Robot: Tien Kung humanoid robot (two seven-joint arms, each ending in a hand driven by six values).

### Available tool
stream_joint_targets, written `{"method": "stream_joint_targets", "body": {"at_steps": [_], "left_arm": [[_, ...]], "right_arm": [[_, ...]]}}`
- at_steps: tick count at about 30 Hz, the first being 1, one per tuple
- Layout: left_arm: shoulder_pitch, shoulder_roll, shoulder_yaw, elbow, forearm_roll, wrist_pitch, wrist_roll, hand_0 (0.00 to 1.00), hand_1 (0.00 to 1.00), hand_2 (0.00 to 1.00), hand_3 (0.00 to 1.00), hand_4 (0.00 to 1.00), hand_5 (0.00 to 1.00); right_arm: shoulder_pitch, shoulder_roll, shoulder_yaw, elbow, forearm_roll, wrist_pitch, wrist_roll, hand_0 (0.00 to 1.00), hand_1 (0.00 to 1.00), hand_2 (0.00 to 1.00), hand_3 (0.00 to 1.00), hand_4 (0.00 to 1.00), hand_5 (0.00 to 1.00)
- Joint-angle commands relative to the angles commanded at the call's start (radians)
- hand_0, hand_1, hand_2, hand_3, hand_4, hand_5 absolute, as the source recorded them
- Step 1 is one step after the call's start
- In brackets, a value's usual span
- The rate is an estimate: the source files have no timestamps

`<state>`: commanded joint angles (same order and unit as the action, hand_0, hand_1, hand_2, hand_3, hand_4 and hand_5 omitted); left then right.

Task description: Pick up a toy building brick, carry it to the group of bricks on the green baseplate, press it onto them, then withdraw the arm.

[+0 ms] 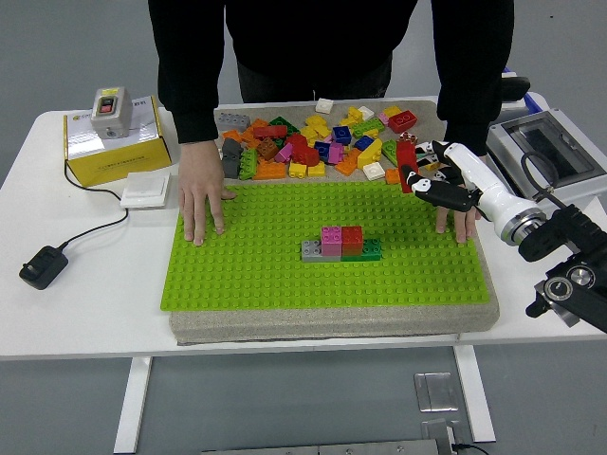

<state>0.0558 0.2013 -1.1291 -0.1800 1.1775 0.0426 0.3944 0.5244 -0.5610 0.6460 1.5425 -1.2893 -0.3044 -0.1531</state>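
- Right hand [438,180], fingers curled around a red brick [408,159], hovers at the far right edge of the baseplate [237,275].
- Brick group [341,244] sits mid-baseplate, well apart.
- A person's hands [201,201] press the baseplate's far corners.
- Loose bricks [313,142] lie beyond.

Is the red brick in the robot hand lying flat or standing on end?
Standing on end: the red brick hangs long side vertical from the right robot hand, above the green baseplate.

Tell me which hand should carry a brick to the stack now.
Right. The right hand already grips a red brick at the baseplate's far right edge; no left arm is in view.
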Motion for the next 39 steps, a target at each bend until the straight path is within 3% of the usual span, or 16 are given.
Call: {"method": "stream_joint_targets", "body": {"at_steps": [8,20,33,39], "left_arm": [[-0.004,0.003,0.001,0.000,0.000,0.000,-0.001,0.687,0.676,0.625,0.706,0.143,0.674],[-0.006,0.005,0.000,0.000,0.000,0.000,-0.002,0.687,0.676,0.626,0.706,0.142,0.676],[-0.004,0.002,-0.007,0.000,0.008,0.000,0.000,0.687,0.675,0.626,0.706,0.142,0.676],[-0.006,0.002,-0.005,0.000,0.007,0.000,-0.001,0.687,0.675,0.626,0.706,0.142,0.676]], "right_arm": [[0.046,-0.023,-0.103,-0.018,-0.296,0.065,-0.097,0.117,0.192,0.620,0.641,0.405,0.360],[0.088,-0.034,-0.197,-0.049,-0.628,0.107,-0.125,0.120,0.193,0.621,0.643,0.401,0.360],[0.116,-0.010,-0.281,-0.083,-0.627,0.118,-0.121,0.124,0.195,0.620,0.644,0.390,0.357],[0.137,0.010,-0.327,-0.135,-0.591,0.117,-0.110,0.125,0.195,0.621,0.645,0.387,0.358]]}}
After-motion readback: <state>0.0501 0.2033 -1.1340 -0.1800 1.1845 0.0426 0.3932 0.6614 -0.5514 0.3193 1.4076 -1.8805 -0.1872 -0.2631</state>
